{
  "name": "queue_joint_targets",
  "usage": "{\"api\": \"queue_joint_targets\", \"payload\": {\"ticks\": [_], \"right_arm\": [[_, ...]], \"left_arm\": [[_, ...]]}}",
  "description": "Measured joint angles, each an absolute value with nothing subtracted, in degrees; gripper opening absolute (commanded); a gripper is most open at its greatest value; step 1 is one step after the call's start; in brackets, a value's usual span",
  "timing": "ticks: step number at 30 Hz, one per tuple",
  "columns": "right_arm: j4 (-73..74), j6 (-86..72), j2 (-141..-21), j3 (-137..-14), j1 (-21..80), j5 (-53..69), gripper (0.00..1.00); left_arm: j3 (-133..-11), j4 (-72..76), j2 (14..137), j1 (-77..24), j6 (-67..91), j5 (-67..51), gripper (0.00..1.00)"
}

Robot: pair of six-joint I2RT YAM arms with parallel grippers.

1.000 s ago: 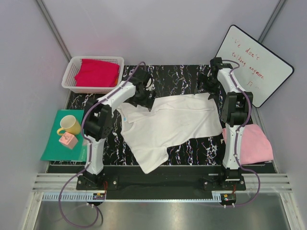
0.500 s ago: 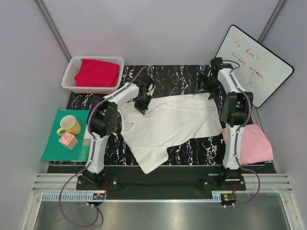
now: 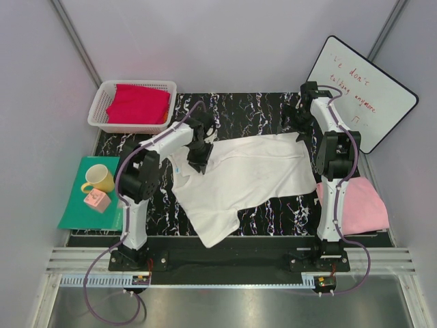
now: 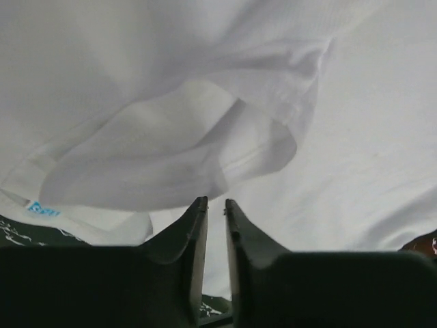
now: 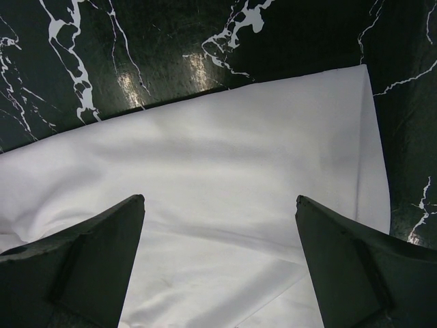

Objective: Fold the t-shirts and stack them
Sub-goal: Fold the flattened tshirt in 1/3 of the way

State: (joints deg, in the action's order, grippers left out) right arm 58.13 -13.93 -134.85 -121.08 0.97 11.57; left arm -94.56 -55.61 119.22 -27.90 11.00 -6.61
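Carrying everything: black white-veined marble surface [image 3: 259,109], both arms bolted at its near edge.
White t-shirt [image 3: 246,178]: spread out across the middle of the surface, pretty rumpled, one end trailing toward the near edge. It's not folded yet.
Whiteboard [image 3: 362,89]: leaning at the far right with some red handwriting on it, too small for me to read properly.
Pink t-shirt [image 3: 365,205]: lying flat at the right edge of the surface, just beside the right arm and apart from the white one.
Basket [image 3: 100,102]: white plastic, far left corner.
Red t-shirt [image 3: 138,102]: sitting inside the basket, roughly folded.
Teal mat [image 3: 75,212]: flat on the left, overlapping the marble's edge.
Left fingers [image 3: 200,162]: down on the white t-shirt's left end near the collar. In the wrist view they're almost together with only a thin slit between them, tips right at the edge of a curled fold of cloth. Honestly can't tell if any cloth is actually pinched.
Right fingers [image 3: 298,123]: spread wide apart, hanging over the far right corner of the white t-shirt with nothing between them.
Yellow mug [image 3: 101,179]: upright on the teal mat.
Pink block [image 3: 96,199]: on the mat too, just beside the mug on the near side.
Blue neck label [image 4: 42,210]: peeking out at the white t-shirt's collar edge, left of the left fingers.
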Motion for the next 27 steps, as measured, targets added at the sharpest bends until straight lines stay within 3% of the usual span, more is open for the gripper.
{"api": "queue_joint_targets", "payload": {"ticks": [1,6,13,15,17,18,19,20,27], "right_arm": [[58.2,-14.0,-134.8,-121.2,1.0,11.7,1.00],[58.1,-14.2,-134.9,-121.5,1.0,11.7,1.00],[58.1,-14.3,-134.9,-122.0,1.0,12.2,1.00],[58.1,-14.3,-135.0,-122.3,1.0,12.3,1.00],[58.1,-14.3,-135.0,-122.6,1.0,12.7,1.00],[58.1,-14.3,-135.0,-122.7,1.0,12.8,1.00],[58.1,-14.3,-135.0,-122.7,1.0,13.0,1.00],[58.1,-14.3,-135.0,-122.7,1.0,13.0,1.00],[57.6,-14.3,-134.7,-120.6,1.0,13.0,1.00]], "left_arm": [[-93.8,-56.1,118.4,-28.1,11.1,-6.7,0.57],[-91.3,-58.5,115.4,-30.0,11.4,-7.6,0.97],[-92.1,-59.6,111.2,-30.6,11.0,-5.3,0.99],[-94.7,-59.8,111.5,-29.7,10.9,-4.3,0.90],[-97.9,-60.0,112.6,-28.0,10.9,-3.7,0.64],[-99.7,-60.1,113.4,-27.2,11.0,-3.6,0.24],[-101.8,-59.9,114.7,-26.0,10.9,-3.5,0.06],[-103.9,-59.6,116.2,-24.6,11.0,-3.3,0.00],[-113.3,-60.1,127.0,-17.6,10.1,-1.9,0.00]]}}
